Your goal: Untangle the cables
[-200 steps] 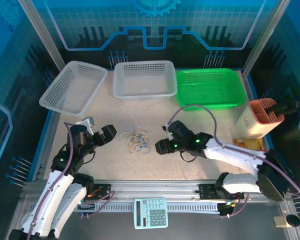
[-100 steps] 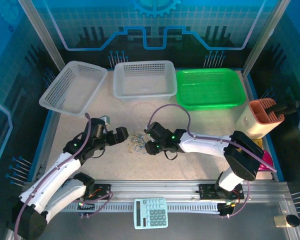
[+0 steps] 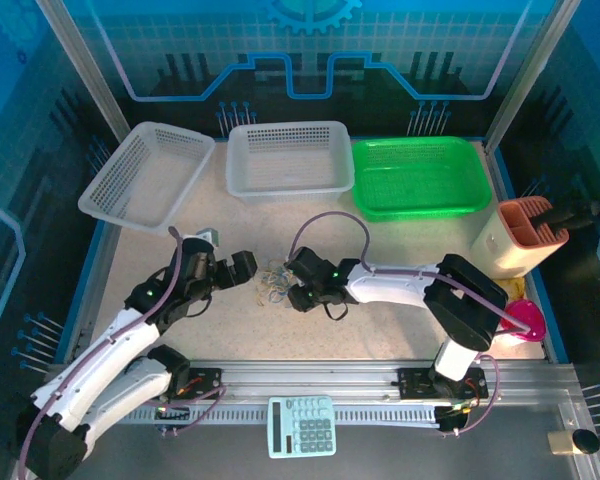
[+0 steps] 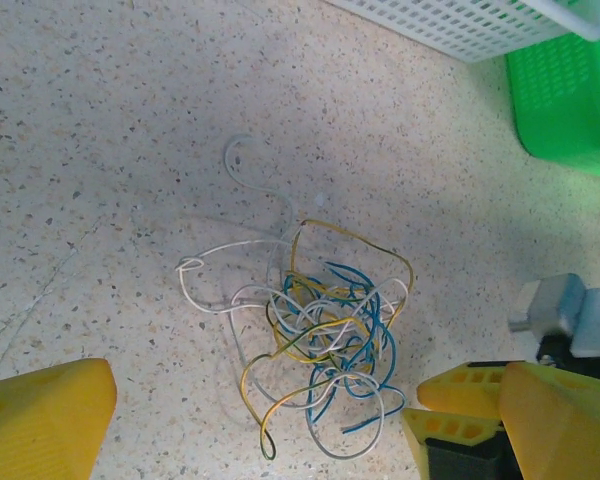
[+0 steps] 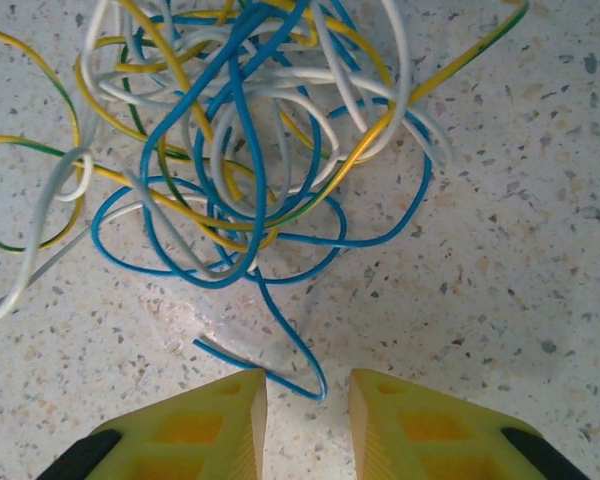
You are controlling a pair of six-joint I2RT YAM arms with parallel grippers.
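**Top external.** Cables (image 3: pixel 273 280): one knot of blue, yellow and white loops on the table (image 3: pixel 400 240), centre, in front of the baskets. Left gripper (image 3: pixel 244 267): just left of the knot. Right gripper (image 3: pixel 297 283): at the knot's right edge. Change: a second ago both already stood beside it; the left has since shifted only slightly, and the right has come down to the knot, which lies where it was, unsorted.

**Left wrist.** Cables (image 4: pixel 320 340): ahead, white loops trailing out to the left. Left gripper (image 4: pixel 265 405): fingers wide apart, holding nothing.

**Right wrist.** Cables (image 5: pixel 230 150): close above the fingertips. Right gripper (image 5: pixel 307 395): fingers drawn in to a narrow gap, not together. A loose blue end (image 5: pixel 298 378) runs into that gap; no clamp on it visible.

**Assessment.** Approach done, and the narrowing suggests a pinch on the blue end is under way. No strand is separated yet.
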